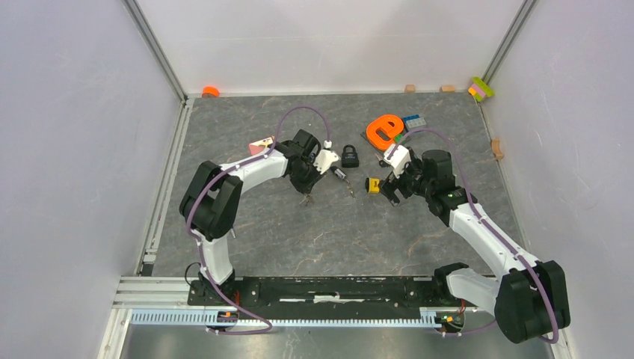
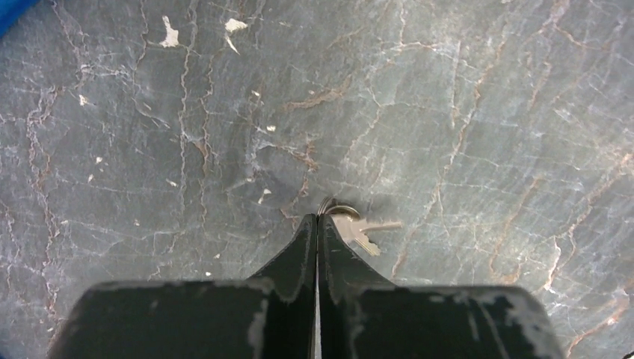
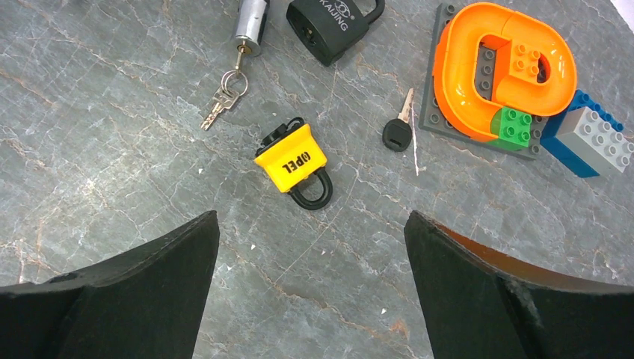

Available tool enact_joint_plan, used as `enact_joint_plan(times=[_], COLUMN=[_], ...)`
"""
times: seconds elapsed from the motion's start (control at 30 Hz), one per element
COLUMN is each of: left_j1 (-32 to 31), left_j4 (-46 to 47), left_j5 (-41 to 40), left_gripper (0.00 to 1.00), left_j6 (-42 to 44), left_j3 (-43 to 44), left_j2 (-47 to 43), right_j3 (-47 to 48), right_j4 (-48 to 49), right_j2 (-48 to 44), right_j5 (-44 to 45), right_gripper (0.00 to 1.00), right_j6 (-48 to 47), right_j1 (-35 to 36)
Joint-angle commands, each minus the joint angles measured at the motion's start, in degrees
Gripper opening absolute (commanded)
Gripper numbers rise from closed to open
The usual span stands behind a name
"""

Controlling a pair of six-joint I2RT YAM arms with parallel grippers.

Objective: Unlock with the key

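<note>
My left gripper [image 2: 317, 221] is shut, its tips pressed down on the table and pinching the ring of a small bunch of silver keys [image 2: 362, 230] that sticks out to the right. In the top view that gripper [image 1: 306, 196] sits left of a silver cylinder lock [image 1: 339, 173] and a black padlock [image 1: 350, 156]. My right gripper [image 3: 310, 217] hangs open and holds nothing, just short of a yellow padlock [image 3: 293, 161] lying flat. The cylinder lock [image 3: 250, 22] has its own keys [image 3: 222, 99] in it. A black-headed key [image 3: 398, 129] lies to the padlock's right.
An orange and grey Lego build [image 3: 501, 63] with blue bricks [image 3: 591, 138] lies at the back right. A pink card [image 1: 262, 144] lies by the left arm. An orange cap [image 1: 211, 91] and small wooden blocks [image 1: 410, 88] line the back wall.
</note>
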Motion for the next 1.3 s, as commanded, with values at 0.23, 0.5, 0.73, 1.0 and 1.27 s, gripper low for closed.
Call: enact_joint_plan(times=[0.23, 0.5, 0.73, 1.0, 1.27], left_j1=[0.3, 1.1, 6.0, 6.2, 4.9], left_j4=[2.6, 3.3, 6.5, 22.6, 29.0], left_j5=[1.2, 4.9, 24.8, 40.4, 46.4], left_gripper=[0.02, 0.02, 0.02, 0.02, 0.02], left_j6=[-1.8, -3.9, -13.1, -29.2, -32.0], left_j3=[-1.8, -2.6, -3.0, -7.7, -9.4], left_j2=[-5.2, -7.9, -15.7, -23.6, -25.3], right_j3=[-0.3, -0.7, -3.9, -0.5, 1.2], right_j4=[1.5, 2.1, 13.7, 27.2, 29.1], right_j2=[-0.6, 0.3, 1.6, 6.6, 7.5], right_j5=[-1.7, -4.4, -18.5, -25.5, -31.7], right_gripper=[0.97, 0.98, 0.98, 0.95, 0.86], right_j6=[0.4, 0.4, 6.7, 14.4, 14.4], right_j1=[-0.4, -0.4, 0.4, 3.7, 7.5])
